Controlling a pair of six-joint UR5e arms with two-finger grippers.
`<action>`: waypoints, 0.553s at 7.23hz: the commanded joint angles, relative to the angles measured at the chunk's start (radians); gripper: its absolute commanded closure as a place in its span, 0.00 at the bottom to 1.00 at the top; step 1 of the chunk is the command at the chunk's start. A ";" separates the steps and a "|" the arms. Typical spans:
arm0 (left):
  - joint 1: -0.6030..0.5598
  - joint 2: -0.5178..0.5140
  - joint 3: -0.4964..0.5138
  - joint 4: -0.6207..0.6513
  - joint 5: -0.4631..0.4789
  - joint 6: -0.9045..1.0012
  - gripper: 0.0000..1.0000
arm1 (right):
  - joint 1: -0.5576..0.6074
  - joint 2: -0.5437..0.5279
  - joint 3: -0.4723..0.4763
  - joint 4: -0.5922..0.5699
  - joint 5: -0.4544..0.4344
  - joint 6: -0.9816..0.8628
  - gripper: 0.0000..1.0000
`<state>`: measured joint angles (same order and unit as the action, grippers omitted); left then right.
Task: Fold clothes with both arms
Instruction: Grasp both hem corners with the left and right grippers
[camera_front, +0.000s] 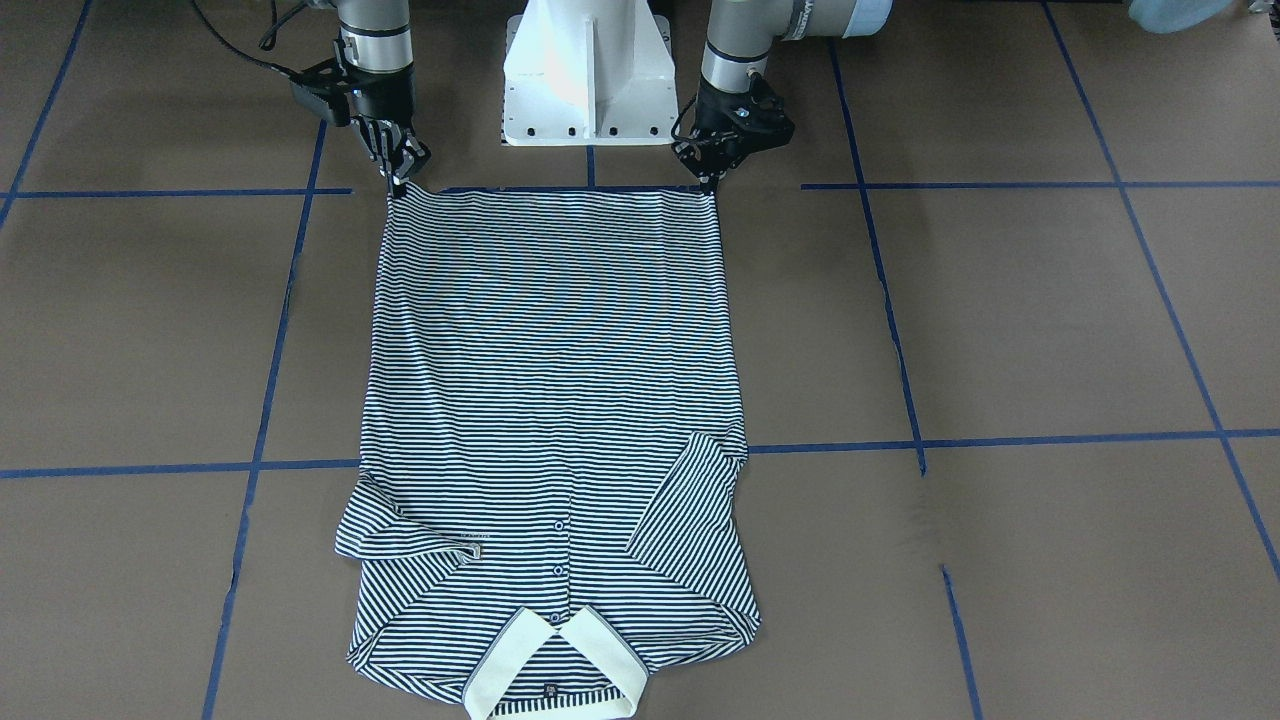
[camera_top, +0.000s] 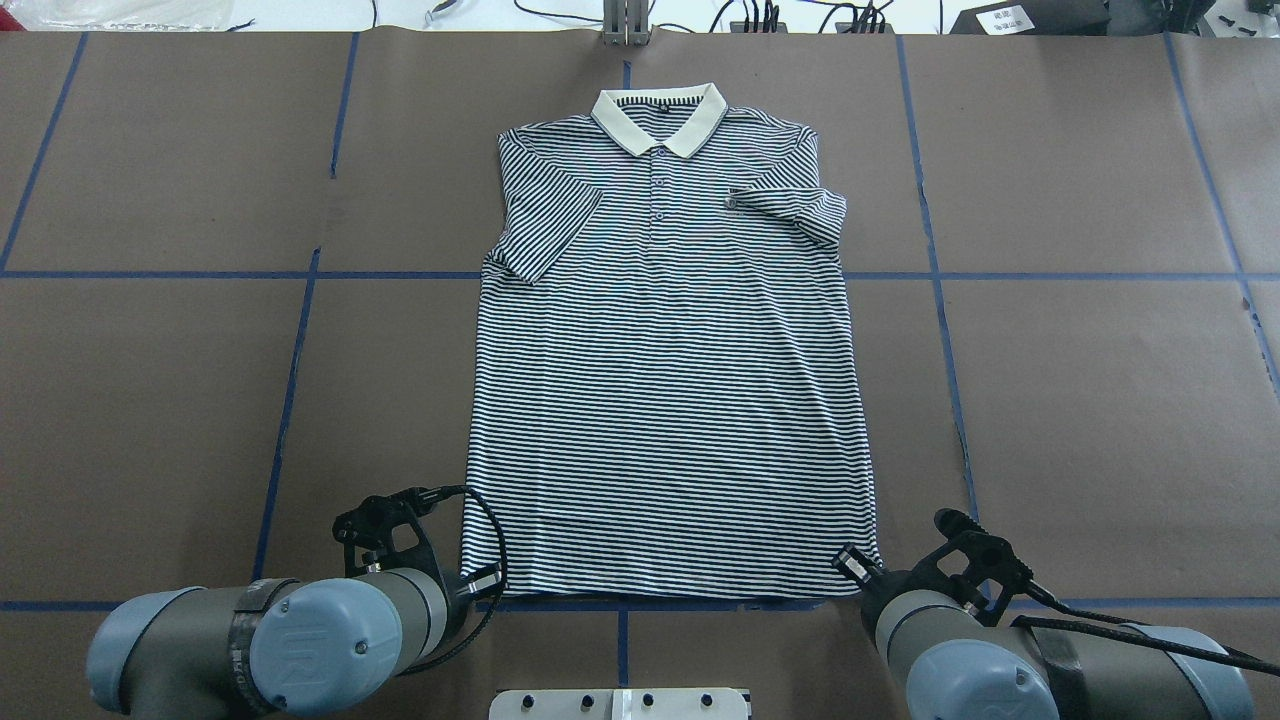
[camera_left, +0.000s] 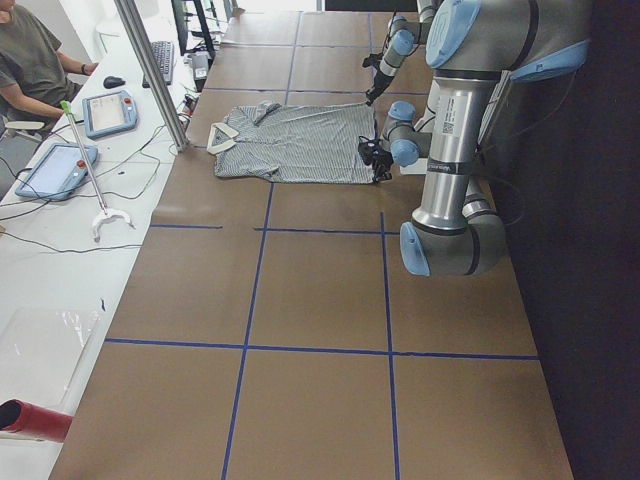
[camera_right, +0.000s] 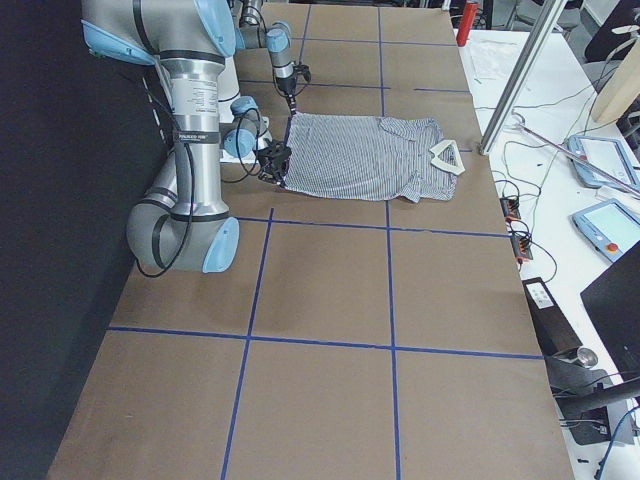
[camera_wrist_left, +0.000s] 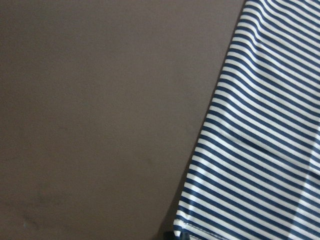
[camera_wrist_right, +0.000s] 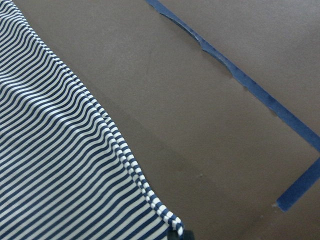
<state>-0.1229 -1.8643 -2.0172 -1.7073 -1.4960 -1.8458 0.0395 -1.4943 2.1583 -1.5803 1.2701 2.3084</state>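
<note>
Pinching the near hem (camera_front: 555, 190) of a striped polo shirt (camera_top: 670, 380) at both corners.

Nearest the robot, the left gripper (camera_front: 712, 182) and the right gripper (camera_front: 397, 186) each stand tip-down at one hem corner, jaws drawn narrow on the cloth edge; each wrist view shows the striped corner meeting a dark fingertip. The shirt lies flat, front up, on the brown table (camera_top: 1100, 400), crossing a blue tape line (camera_top: 150, 272). Farther out, both sleeves (camera_top: 540, 215) are folded inward onto the chest, and the cream collar (camera_top: 660, 115) lies at the far end.
</note>
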 joint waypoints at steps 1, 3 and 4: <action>0.000 0.013 -0.118 0.032 -0.001 -0.013 1.00 | -0.030 -0.003 0.035 -0.001 0.000 0.000 1.00; 0.043 0.014 -0.219 0.129 -0.003 -0.131 1.00 | -0.110 -0.017 0.136 -0.058 0.002 0.000 1.00; 0.070 0.048 -0.279 0.144 -0.006 -0.159 1.00 | -0.140 -0.038 0.222 -0.111 0.009 0.000 1.00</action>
<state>-0.0838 -1.8423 -2.2277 -1.5920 -1.4993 -1.9517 -0.0592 -1.5133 2.2902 -1.6358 1.2730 2.3086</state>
